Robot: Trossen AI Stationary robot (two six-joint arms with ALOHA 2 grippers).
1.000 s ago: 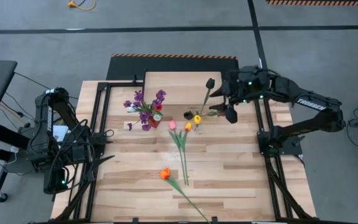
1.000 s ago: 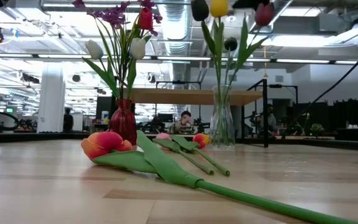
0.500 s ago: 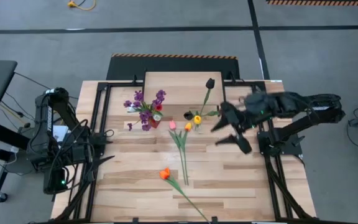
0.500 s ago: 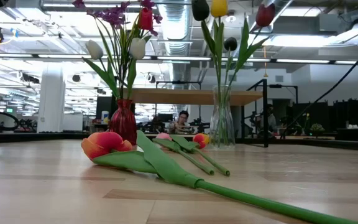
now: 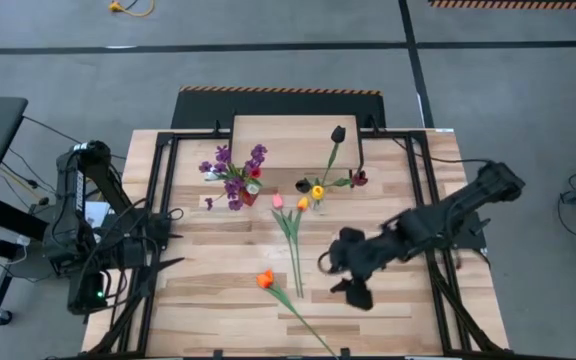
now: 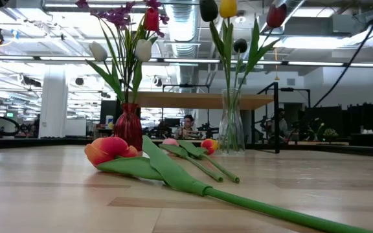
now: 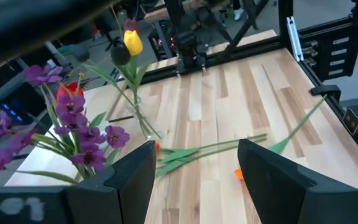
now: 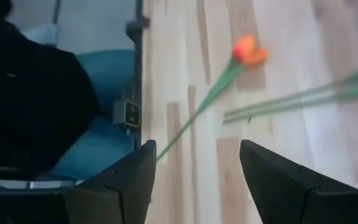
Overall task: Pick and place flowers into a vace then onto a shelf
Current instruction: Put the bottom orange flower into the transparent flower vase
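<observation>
**Jaws Apart, Reaching for the Next Flower**

My jaws stood apart on both sides, holding nothing. My left gripper [image 7: 194, 177] waited at the table's left edge. The orange tulip [image 5: 265, 279] lay flat, its long green stem slanting toward the near edge. My right gripper [image 5: 346, 272] hung just beside it; next I judged I needed to descend and close on that stem.

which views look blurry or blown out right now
Right wrist view: smeared throughout, the orange tulip and its stem soft-edged. Low view: ceiling lights glare white behind the clear vase, but the near stem is fairly sharp. High view: evenly lit, but the right tool is blurred. Left wrist view: fairly sharp, purple sprigs crisp.
</observation>
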